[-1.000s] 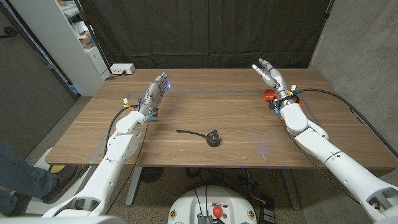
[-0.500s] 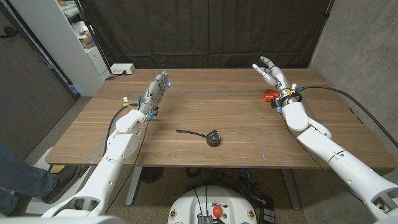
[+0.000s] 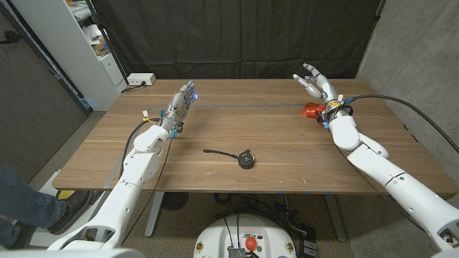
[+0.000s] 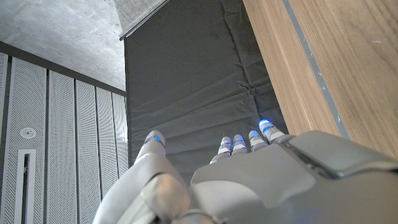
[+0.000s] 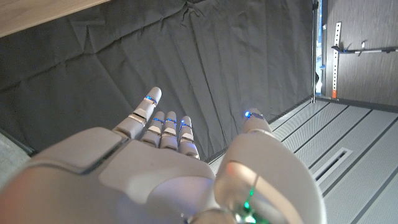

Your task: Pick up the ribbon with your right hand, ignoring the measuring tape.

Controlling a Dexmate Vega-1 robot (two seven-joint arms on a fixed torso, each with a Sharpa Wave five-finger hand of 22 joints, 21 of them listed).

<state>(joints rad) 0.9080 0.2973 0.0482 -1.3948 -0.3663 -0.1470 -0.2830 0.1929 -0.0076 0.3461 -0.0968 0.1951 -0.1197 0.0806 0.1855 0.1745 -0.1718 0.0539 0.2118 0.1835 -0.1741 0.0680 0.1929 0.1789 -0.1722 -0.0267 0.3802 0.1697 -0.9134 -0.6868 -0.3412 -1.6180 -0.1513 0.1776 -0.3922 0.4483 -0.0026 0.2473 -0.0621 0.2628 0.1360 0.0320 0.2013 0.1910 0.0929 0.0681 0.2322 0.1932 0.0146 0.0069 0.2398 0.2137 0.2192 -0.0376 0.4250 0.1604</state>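
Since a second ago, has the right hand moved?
Yes, slightly. The right hand has shifted a little but is still just beyond the red ribbon, holding nothing.

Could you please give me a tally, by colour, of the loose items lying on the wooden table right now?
Red: 1, the ribbon, partly hidden behind the right wrist.
Black: 1, the measuring tape, its strip pulled out toward the left arm's side.
White: 1, the power strip at the far edge.
Total: 3
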